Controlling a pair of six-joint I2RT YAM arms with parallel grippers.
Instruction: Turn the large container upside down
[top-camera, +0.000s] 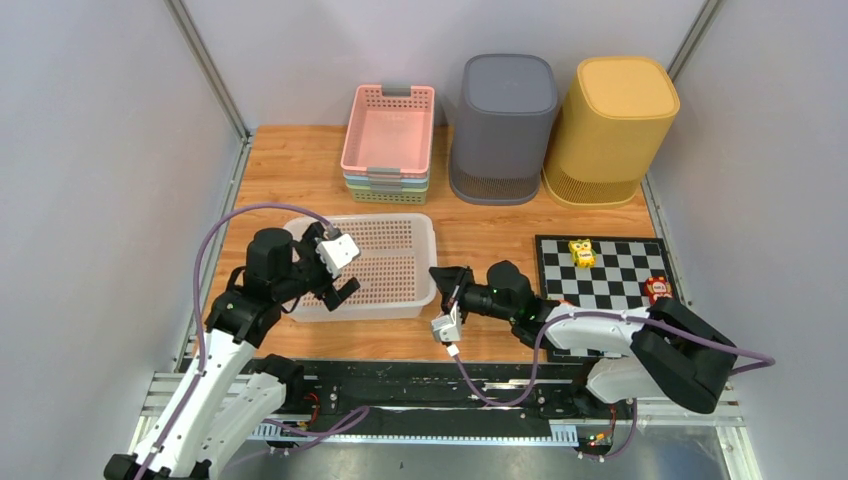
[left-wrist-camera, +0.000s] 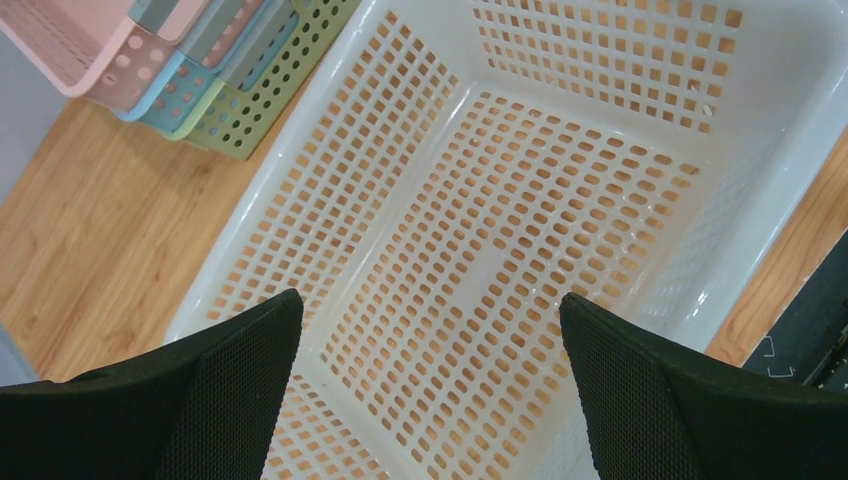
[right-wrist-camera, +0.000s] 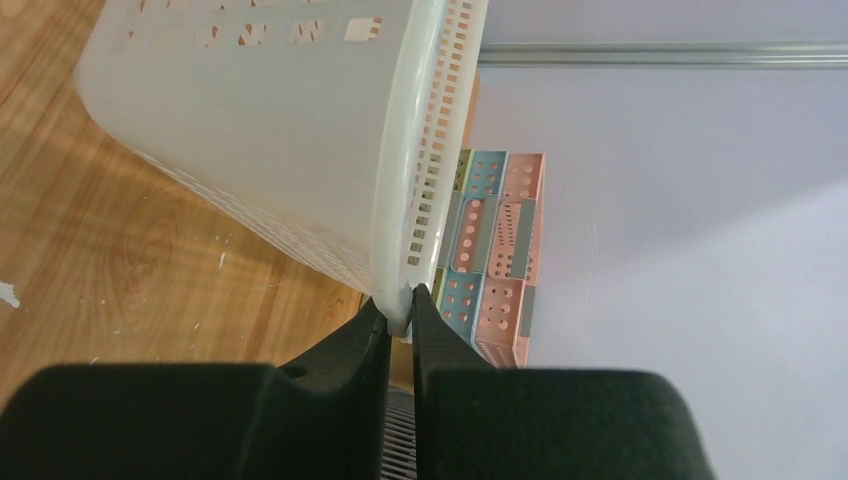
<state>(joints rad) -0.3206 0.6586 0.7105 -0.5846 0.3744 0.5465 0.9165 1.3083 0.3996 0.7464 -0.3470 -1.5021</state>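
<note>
On the one wooden table (top-camera: 290, 170) I saw two tall bins at the back, a grey bin (top-camera: 505, 125) and a yellow bin (top-camera: 610, 125), side by side. The one large white container (top-camera: 385, 262) sat left of centre near the front edge, its opening facing up. My left gripper (left-wrist-camera: 430, 310) hung over its inside with the jaws spread wide, gripping nothing. My right gripper (right-wrist-camera: 400, 305) had its jaws pinched narrow on the rim at the container's right end. Behind the container stood one stack of small baskets (top-camera: 388, 140) in at least three colours, pink on top. One checkered mat (top-camera: 610, 285) lay to the right and carried two small toys, a yellow toy (top-camera: 582, 252) and a red toy (top-camera: 657, 289).
</note>
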